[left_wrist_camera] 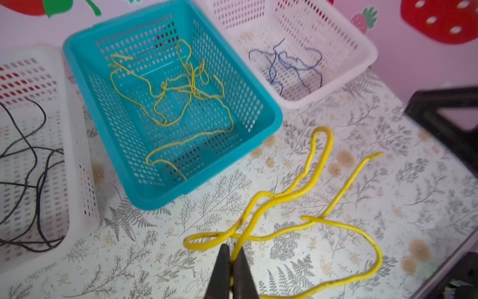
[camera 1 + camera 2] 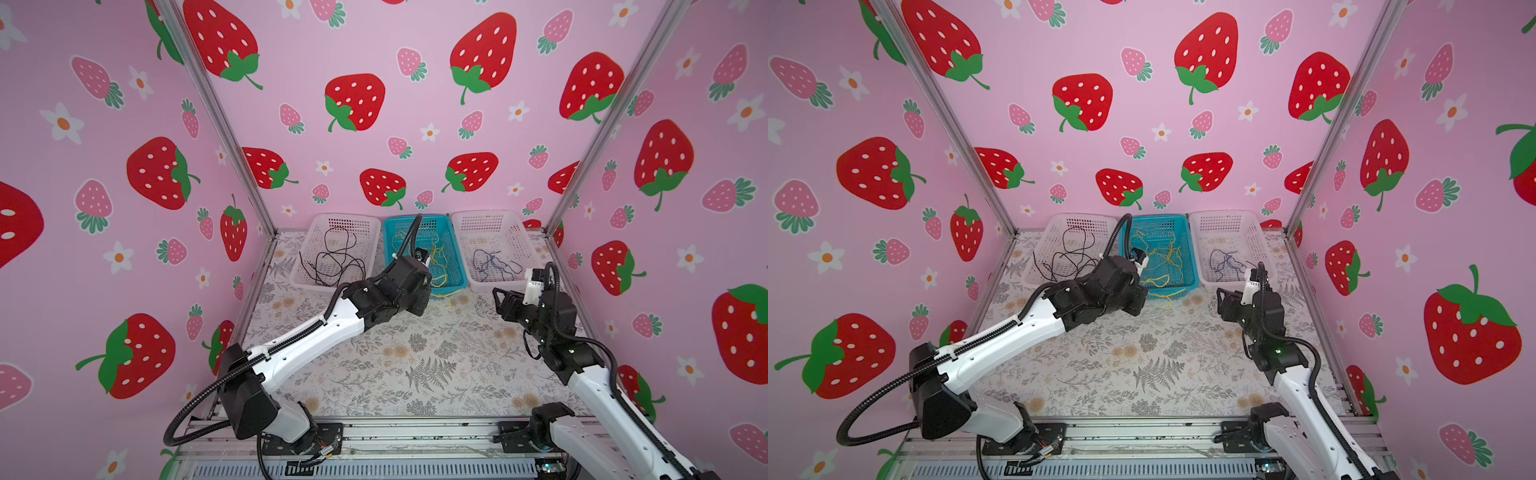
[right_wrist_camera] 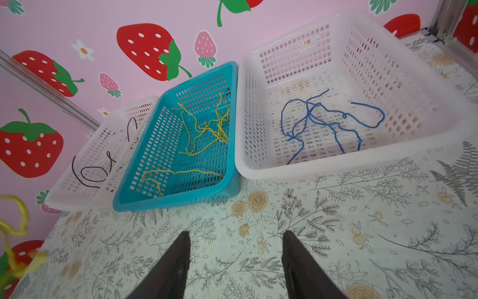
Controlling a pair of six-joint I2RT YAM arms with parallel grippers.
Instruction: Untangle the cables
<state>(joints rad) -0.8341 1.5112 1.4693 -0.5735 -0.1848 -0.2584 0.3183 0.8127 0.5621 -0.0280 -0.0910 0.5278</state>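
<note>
Now, top views first. Three baskets are sitting in a row at the back of the counter [image 2: 415, 353]. The teal basket [image 2: 457, 270] is standing in the middle, holding yellow cables [image 2: 438, 253]. The left-side white basket [image 2: 347, 217], just beside it, is holding black cables [image 2: 336, 262]. The right-side white basket [image 2: 486, 214], on the teal basket's other flank, is holding blue cables [image 2: 494, 262]. One loose yellow cable [image 2: 1165, 306] is hanging in the air just in front of the teal basket, partly under the left wrist. The arm is hiding the left fingers here, so their state cannot be read from this angle.

Left wrist view. The left fingers [image 1: 221, 274] are pinching shut on the loose yellow cable [image 1: 323, 128] at a bend. The rest of it is dangling above the counter toward the teal basket [image 1: 274, 116] and crossing itself.

Right wrist view. The right fingers [image 3: 170, 269] are standing partly open and holding nothing. They are hovering over bare counter in front of the right-side white basket.

Judgement: sorting is nearing its end, with the last stray being grasped. The next move is calling for a lift high enough to clear the teal basket's front rim. The drop should land well inside, so that no tail is left hanging over the rim.
</note>
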